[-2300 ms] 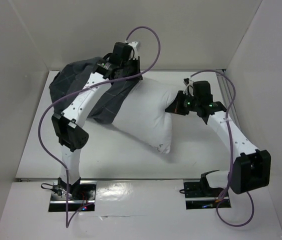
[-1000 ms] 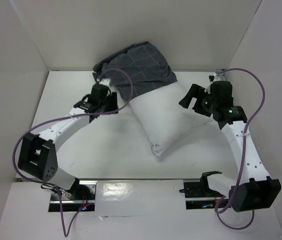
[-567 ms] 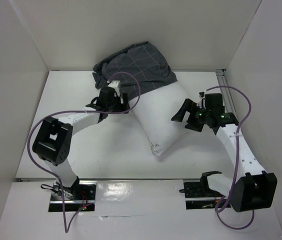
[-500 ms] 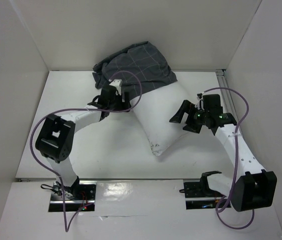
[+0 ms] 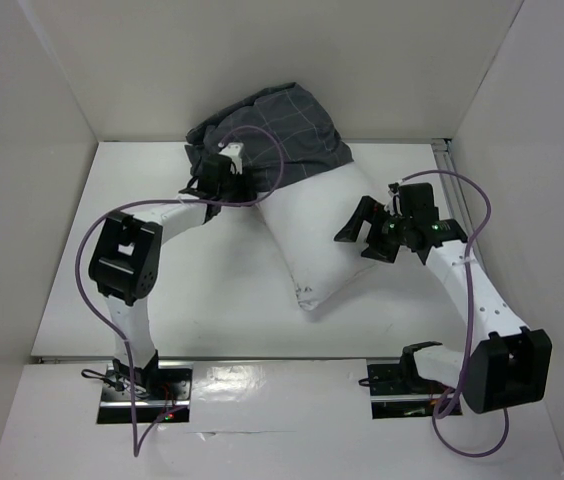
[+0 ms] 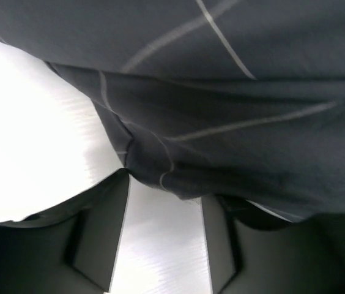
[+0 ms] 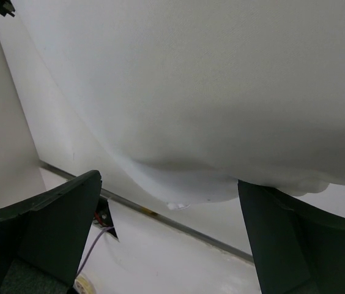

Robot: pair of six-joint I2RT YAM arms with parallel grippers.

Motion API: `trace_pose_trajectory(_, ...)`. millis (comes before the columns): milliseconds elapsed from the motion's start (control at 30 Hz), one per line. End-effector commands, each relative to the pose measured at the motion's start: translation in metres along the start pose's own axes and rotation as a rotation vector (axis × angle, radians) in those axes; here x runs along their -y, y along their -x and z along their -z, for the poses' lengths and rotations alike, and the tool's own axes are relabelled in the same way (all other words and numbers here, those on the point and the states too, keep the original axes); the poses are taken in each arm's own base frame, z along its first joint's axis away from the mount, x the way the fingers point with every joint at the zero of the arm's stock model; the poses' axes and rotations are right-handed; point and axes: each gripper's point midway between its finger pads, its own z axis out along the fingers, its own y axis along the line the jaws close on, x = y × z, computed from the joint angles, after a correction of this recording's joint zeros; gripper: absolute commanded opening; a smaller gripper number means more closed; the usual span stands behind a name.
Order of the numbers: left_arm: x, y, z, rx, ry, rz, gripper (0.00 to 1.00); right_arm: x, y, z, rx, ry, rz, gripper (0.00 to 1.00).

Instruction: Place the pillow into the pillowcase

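Left pincer (image 6: 163, 196) gapes at the gridded charcoal case (image 5: 272, 125), right pincer (image 7: 169, 184) wide open at the plump white pillow (image 5: 322, 240) whose far end the case covers.

From my station I see a white table (image 5: 212, 300) boxed in by plain white panels: a back wall (image 5: 262, 60) on the far side, a left wall (image 5: 12, 200) and a right wall (image 5: 542, 150). A short metal rail (image 5: 446, 158) runs along the table's far right edge. A dark seam (image 5: 262, 357) separates the table from a glossy white ledge (image 5: 282, 400) at the near side.
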Motion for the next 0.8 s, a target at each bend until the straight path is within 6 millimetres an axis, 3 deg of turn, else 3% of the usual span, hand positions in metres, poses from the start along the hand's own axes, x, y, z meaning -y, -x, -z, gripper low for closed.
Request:
trace_pose_trajectory(0, -0.007, 0.042, -0.004, 0.119, -0.002, -0.011, 0.59, -0.007, 0.016, 0.002, 0.044, -0.004, 0.039, 1.00)
trace_pose_trajectory(100, -0.008, 0.053, -0.002, 0.132, -0.008, -0.008, 0.44, -0.010, 0.014, -0.002, 0.020, 0.018, 0.046, 1.00)
trace_pose_trajectory(200, -0.005, 0.053, -0.005, 0.109, -0.022, -0.017, 0.21, -0.007, 0.007, -0.007, -0.020, 0.029, 0.060, 1.00)
trace_pose_trajectory(267, -0.006, 0.051, -0.004, 0.087, -0.040, -0.011, 0.00, -0.008, 0.004, -0.011, -0.040, 0.051, 0.067, 1.00)
trace_pose_trajectory(367, 0.014, 0.055, 0.011, 0.085, -0.137, -0.019, 0.00, -0.015, -0.006, -0.023, -0.063, 0.112, 0.060, 1.00)
trace_pose_trajectory(467, 0.029, 0.041, 0.026, 0.054, -0.228, 0.007, 0.00, -0.024, -0.007, -0.042, -0.061, 0.195, 0.062, 1.00)
trace_pose_trajectory(500, 0.040, 0.029, 0.031, 0.021, -0.273, 0.024, 0.00, -0.031, -0.006, -0.046, -0.058, 0.221, 0.059, 1.00)
trace_pose_trajectory(533, 0.056, 0.033, 0.043, 0.038, -0.315, 0.016, 0.00, -0.035, 0.004, -0.055, -0.030, 0.244, 0.067, 1.00)
trace_pose_trajectory(600, 0.082, 0.025, 0.055, 0.028, -0.368, -0.009, 0.00, -0.042, 0.018, -0.063, -0.009, 0.261, 0.081, 0.67)
trace_pose_trajectory(633, 0.092, 0.031, 0.066, 0.038, -0.386, -0.021, 0.00, -0.057, 0.038, -0.059, 0.040, 0.279, 0.113, 0.34)
trace_pose_trajectory(667, 0.101, 0.032, 0.073, 0.043, -0.401, -0.043, 0.00, -0.064, 0.050, -0.056, 0.066, 0.276, 0.137, 0.17)
trace_pose_trajectory(700, 0.108, 0.028, 0.079, 0.029, -0.396, -0.062, 0.00, -0.075, 0.065, -0.047, 0.092, 0.265, 0.179, 0.05)
trace_pose_trajectory(733, 0.108, 0.033, 0.085, 0.042, -0.390, -0.063, 0.00, -0.064, 0.064, -0.051, 0.083, 0.229, 0.177, 0.00)
trace_pose_trajectory(767, 0.112, 0.048, 0.100, 0.084, -0.402, -0.071, 0.00, -0.075, 0.078, -0.042, 0.123, 0.231, 0.211, 0.00)
